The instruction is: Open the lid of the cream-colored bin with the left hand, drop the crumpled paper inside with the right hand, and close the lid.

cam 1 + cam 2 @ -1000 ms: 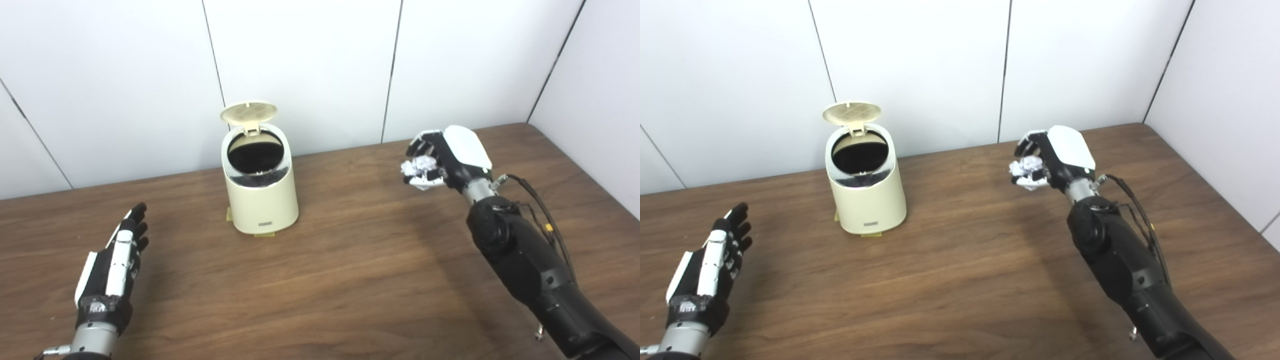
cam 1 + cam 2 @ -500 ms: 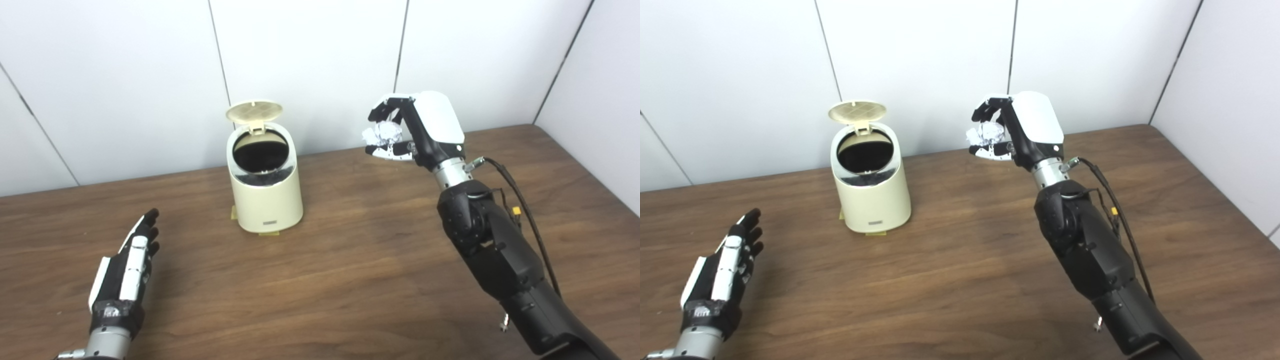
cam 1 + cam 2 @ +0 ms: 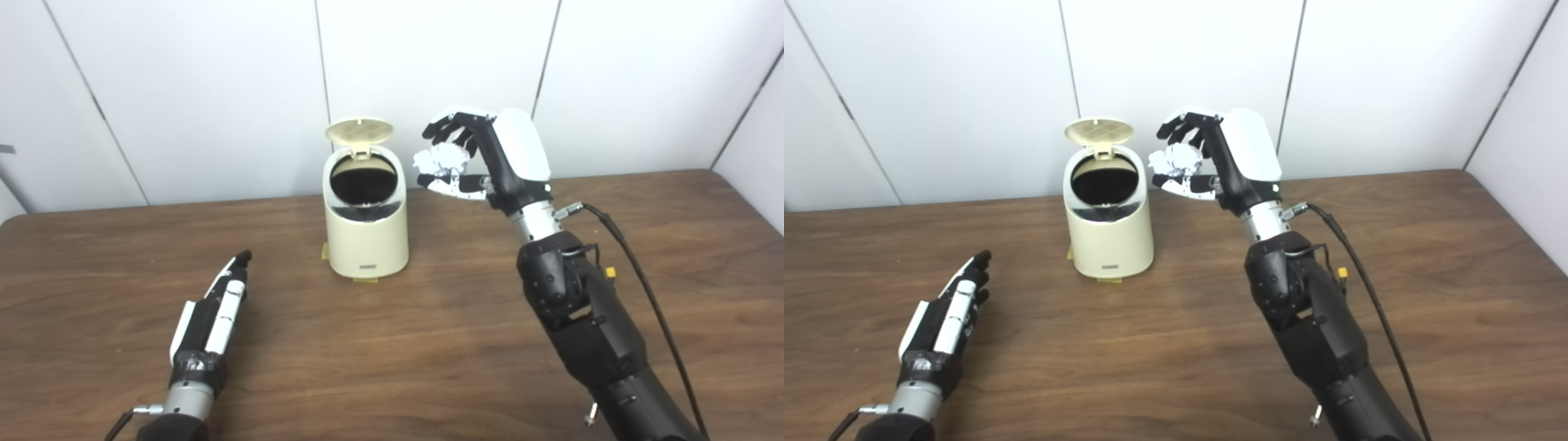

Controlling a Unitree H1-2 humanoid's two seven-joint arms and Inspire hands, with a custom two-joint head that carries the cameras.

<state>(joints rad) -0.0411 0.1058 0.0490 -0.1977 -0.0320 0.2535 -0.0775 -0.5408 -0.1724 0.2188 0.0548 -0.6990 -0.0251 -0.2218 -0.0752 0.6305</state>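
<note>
The mouth of the bin [image 3: 365, 211] is left unblocked, its lid [image 3: 359, 130] raised behind it; bare tabletop [image 3: 429, 343] is seen around the bin.

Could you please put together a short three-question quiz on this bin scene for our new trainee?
1. True or false: the lid of the cream-colored bin stands open.
2. Which hand holds the crumpled paper? A) the left hand B) the right hand C) neither
3. Fill in the blank: the left hand lies low over the ______, fingers straight, holding nothing.

Key
1. True: the lid is tipped up at the back and the dark opening shows.
2. B: the right hand grips the paper in the air, just to the right of the bin's top.
3. table.
</note>
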